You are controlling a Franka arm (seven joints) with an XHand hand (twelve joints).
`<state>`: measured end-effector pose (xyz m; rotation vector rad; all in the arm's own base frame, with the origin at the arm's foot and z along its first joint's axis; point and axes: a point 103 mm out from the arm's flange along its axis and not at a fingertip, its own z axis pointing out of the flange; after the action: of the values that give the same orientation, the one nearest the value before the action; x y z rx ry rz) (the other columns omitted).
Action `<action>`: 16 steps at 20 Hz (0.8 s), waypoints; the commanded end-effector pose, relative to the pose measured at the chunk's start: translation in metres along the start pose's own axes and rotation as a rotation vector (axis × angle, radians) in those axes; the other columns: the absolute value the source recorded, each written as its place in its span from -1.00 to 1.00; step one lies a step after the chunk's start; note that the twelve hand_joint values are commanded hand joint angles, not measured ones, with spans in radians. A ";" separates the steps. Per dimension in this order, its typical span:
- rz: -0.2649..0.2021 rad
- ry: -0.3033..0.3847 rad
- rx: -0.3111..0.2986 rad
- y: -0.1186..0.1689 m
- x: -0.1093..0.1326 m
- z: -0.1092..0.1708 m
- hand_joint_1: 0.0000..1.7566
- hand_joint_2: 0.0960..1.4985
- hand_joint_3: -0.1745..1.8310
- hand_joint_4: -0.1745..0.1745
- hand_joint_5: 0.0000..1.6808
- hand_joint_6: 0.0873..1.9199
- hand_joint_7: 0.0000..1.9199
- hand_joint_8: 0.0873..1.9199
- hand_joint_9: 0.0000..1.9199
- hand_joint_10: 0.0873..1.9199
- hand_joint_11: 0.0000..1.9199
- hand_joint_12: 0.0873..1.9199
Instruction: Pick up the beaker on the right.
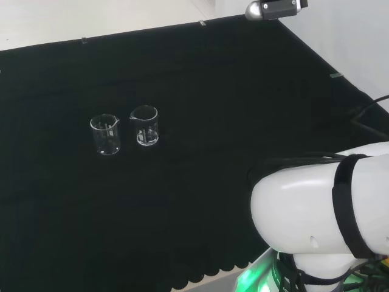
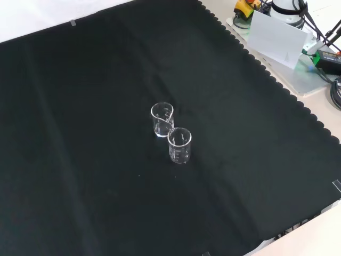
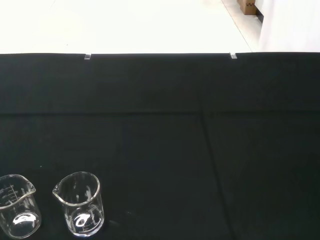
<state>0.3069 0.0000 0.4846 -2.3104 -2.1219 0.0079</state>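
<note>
Beakers: two clear glass beakers are seen upright on the black cloth [image 1: 200,201], both apparently empty.
Right beaker [image 1: 144,126]: in the head view it stands to the right of the left beaker [image 1: 106,134], just beside it with a narrow gap. A pouring lip is seen at its rim, on the side toward its neighbour.
Front view: the same pair is lined up one behind the other near the middle of the cloth. By the quarter turn between the views, the right beaker [image 2: 162,120] is the farther, higher one and the left beaker [image 2: 179,145] the nearer one. Their outlines overlap here, so contact cannot be judged from this view.
Wrist view: both beakers are shown close and large, side by side and apart, the right beaker [image 3: 79,204] whole and the left beaker [image 3: 16,206] cut by the picture's edge. Printed marks are visible on the left beaker; a spout is seen on each.
Arm: a big white link [image 1: 322,207] with a black strap is seen at the right of the head view, well apart from the beakers.
Hand: it holds neither beaker; whether it is open or closed cannot be told from these views.
Cloth edge: a scalloped hem is shown in the front view along the far right side; in the head view it is seen at the near edge.
Off the cloth: a white card [image 2: 277,40] and cables are seen at the upper right of the front view.
</note>
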 end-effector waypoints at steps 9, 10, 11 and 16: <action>-0.055 -0.011 -0.007 -0.003 0.083 0.000 -1.00 0.54 -0.05 -0.21 -0.93 -1.00 -1.00 -0.82 -1.00 -0.42 -1.00 -0.19; -0.050 -0.003 -0.003 -0.002 0.076 0.001 -1.00 0.54 -0.05 -0.21 -0.93 -1.00 -1.00 -0.82 -1.00 -0.42 -1.00 -0.19; -0.043 0.007 -0.002 -0.001 0.074 0.003 -1.00 0.54 -0.05 -0.22 -0.93 -1.00 -1.00 -0.82 -1.00 -0.42 -1.00 -0.20; -0.027 0.017 -0.001 0.003 0.065 0.010 -1.00 0.55 -0.06 -0.22 -0.92 -1.00 -1.00 -0.82 -1.00 -0.42 -1.00 -0.20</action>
<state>0.3099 0.0726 0.4810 -2.2588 -2.2125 0.0335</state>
